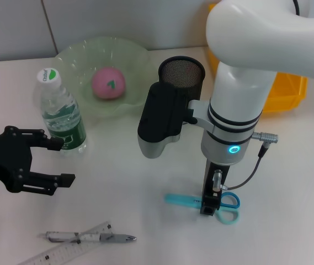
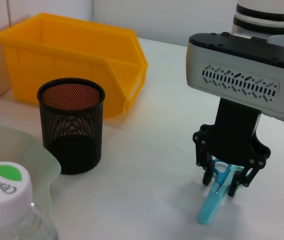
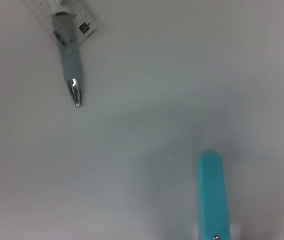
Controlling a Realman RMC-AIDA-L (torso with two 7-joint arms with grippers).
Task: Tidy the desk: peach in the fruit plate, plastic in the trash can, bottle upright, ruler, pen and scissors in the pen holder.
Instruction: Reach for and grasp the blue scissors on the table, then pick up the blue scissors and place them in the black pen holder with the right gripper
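Head view: right gripper [image 1: 207,210] is down at the table [image 1: 145,187], pointing straight down over the teal scissors [image 1: 185,200], which lie flat w/ handles toward the robot's right. Fingers sit at the scissors' pivot area, either side of it. Left gripper [image 1: 63,160] is at the left, fingers apart, nothing between them, just beside the bottle [image 1: 60,113], which stands upright w/ white cap on. Peach [image 1: 108,83] is in the green fruit plate [image 1: 79,55] at the back. Black mesh pen holder [image 1: 182,74] stands behind the right arm, beside the yellow bin [image 1: 286,94]. Pen [image 1: 90,237] and ruler [image 1: 52,254] lie together near the front edge, pen across the ruler.

Left wrist view: right gripper [image 2: 225,182] from the side, fingers [image 2: 209,175] close around the scissors [image 2: 214,200] near the handle end; whether they're actually clamped tight I can't tell. Scissors' blade end rests on the table. Pen holder [image 2: 72,125] is upright and looks empty, yellow bin [image 2: 72,55] right behind it. Bottle cap [image 2: 2,192] and plate rim [image 2: 32,150] at the corner.

Right wrist view: teal scissors tip [image 3: 211,195] on the white table, pen tip [image 3: 72,75] and ruler end [image 3: 57,10] well apart from it.
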